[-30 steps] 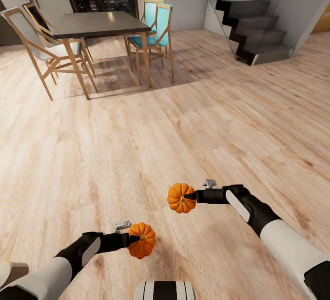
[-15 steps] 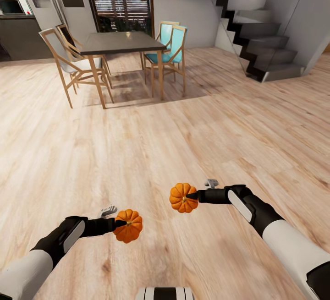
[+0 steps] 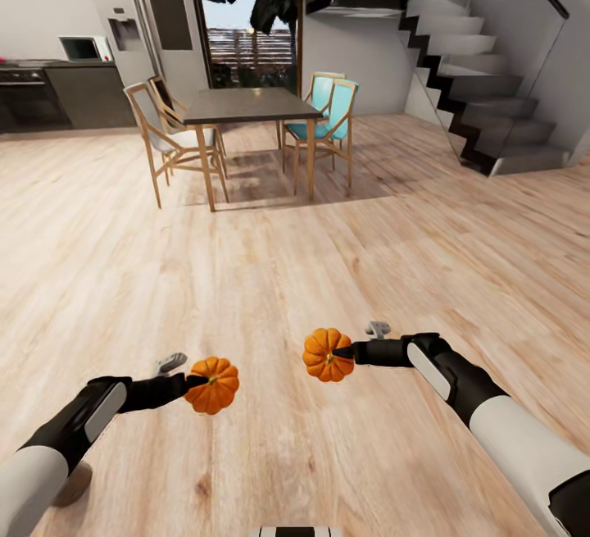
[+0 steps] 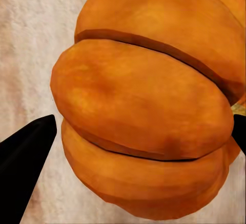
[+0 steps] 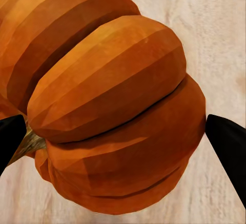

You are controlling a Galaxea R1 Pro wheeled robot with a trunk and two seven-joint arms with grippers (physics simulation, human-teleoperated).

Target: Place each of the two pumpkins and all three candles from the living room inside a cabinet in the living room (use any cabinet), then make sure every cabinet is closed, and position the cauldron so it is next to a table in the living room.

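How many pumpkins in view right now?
2. One pumpkin is held in the left claw, the other pumpkin in the right claw, both above the wood floor.

Dining table (image 3: 246, 105) far ahead, chairs (image 3: 176, 139) either side, staircase (image 3: 483, 102) to its right, kitchen counter (image 3: 57, 94) far left

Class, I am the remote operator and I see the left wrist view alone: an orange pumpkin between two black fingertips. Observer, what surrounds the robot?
Observer: A wooden floor; a dark dining table with chairs stands ahead.
Operator: And the other arm?
Observer: The right gripper holds a second pumpkin.
Operator: Anything else ahead?
Observer: A staircase rises at the right.
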